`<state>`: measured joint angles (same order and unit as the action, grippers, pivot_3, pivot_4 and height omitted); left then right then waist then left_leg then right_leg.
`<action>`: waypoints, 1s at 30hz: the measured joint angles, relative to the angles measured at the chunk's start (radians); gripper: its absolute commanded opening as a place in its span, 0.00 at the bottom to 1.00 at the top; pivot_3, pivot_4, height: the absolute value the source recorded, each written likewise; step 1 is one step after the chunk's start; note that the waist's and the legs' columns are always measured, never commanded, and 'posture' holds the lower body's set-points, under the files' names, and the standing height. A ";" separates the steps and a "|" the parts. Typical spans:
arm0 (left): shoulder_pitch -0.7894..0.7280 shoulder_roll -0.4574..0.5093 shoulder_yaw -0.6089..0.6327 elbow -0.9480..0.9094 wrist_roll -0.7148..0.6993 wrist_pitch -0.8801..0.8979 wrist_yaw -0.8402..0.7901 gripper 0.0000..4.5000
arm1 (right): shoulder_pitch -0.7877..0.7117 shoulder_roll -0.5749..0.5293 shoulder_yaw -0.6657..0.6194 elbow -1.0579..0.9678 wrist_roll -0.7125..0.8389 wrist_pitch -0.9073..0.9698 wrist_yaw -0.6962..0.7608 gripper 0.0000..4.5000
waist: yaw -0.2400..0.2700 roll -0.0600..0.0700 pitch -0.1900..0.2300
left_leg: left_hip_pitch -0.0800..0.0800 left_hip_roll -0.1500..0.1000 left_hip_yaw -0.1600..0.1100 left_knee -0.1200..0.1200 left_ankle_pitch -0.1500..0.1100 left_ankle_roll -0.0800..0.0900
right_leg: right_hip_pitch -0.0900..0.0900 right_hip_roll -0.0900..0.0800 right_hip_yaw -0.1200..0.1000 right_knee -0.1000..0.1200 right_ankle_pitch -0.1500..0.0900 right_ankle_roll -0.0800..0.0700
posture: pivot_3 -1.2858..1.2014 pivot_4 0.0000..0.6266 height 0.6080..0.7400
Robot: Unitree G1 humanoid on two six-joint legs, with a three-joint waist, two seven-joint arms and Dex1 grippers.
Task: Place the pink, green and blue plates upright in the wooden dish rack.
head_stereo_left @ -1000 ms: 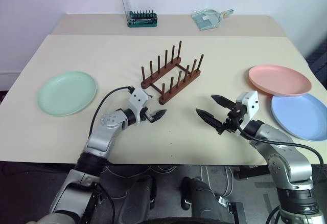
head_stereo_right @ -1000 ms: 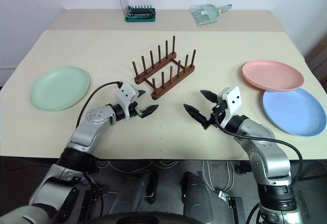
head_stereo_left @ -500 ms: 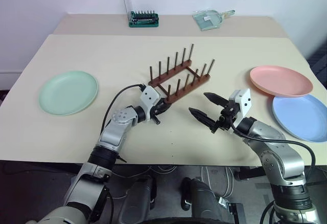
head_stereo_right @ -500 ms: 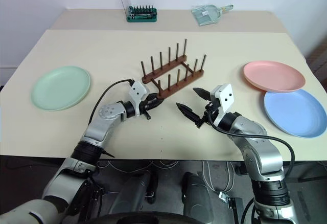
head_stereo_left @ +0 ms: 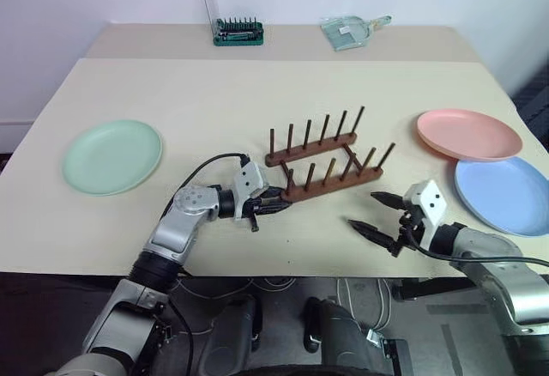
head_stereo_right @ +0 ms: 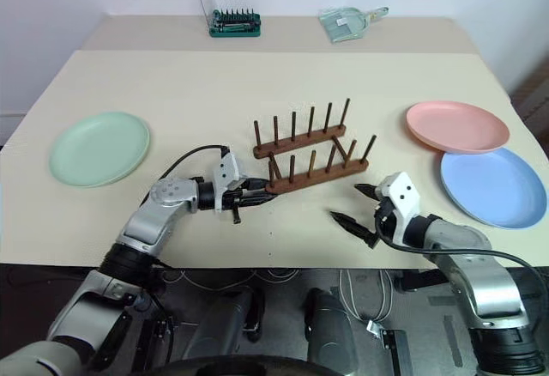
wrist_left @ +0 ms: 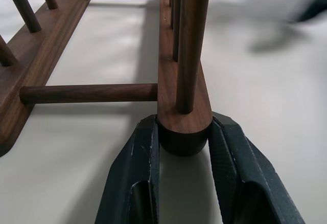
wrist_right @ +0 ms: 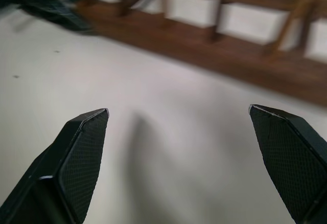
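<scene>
Wooden rack [head_stereo_left: 326,166] mid-table, its near rail's left end pinched by the left gripper [wrist_left: 183,147]; right gripper [head_stereo_left: 383,214] spread, empty. Rack-positioning step; next, release and fetch the green plate [head_stereo_left: 112,155] far left

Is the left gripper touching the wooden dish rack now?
Touching. In the left wrist view the left gripper has its jaws closed on the rounded end of one base rail of the wooden dish rack, both fingers pressed against the wood with no gap.
</scene>
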<state>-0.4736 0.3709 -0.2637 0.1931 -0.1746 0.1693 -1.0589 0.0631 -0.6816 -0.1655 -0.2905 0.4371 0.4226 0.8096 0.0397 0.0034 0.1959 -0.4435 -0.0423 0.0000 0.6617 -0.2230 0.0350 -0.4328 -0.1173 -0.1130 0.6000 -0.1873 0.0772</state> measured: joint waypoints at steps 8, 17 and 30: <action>-0.045 0.000 0.001 0.096 0.012 -0.043 -0.050 0.59 | 0.013 0.006 -0.003 -0.002 -0.010 -0.022 -0.014 1.00 | 0.002 0.000 0.000 | 0.000 0.000 0.000 0.000 0.000 0.001 | 0.001 0.000 0.000 -0.001 0.001 0.001 | 0.52 0.24 1.00; 0.019 0.039 0.026 0.015 0.023 -0.022 0.021 0.85 | 0.018 -0.016 -0.008 0.046 -0.035 -0.048 0.010 0.80 | -0.003 0.000 0.000 | 0.001 0.001 0.000 0.000 0.000 0.001 | 0.002 0.001 0.000 -0.001 0.002 0.002 | 0.52 0.24 1.00; 0.181 0.070 -0.020 -0.284 -0.024 0.178 0.062 0.09 | -0.051 -0.032 0.039 0.138 -0.137 -0.085 -0.005 0.00 | 0.002 0.001 -0.001 | 0.001 0.001 0.000 0.000 -0.001 0.000 | 0.003 0.000 0.000 -0.003 0.001 0.001 | 0.52 0.24 1.00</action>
<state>-0.2927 0.4411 -0.2841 -0.0906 -0.1984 0.3468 -0.9966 0.0117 -0.7131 -0.1260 -0.1525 0.3005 0.3381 0.8050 0.0420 0.0045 0.1952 -0.4428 -0.0418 0.0002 0.6621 -0.2243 0.0354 -0.4303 -0.1171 -0.1130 0.5971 -0.1865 0.0778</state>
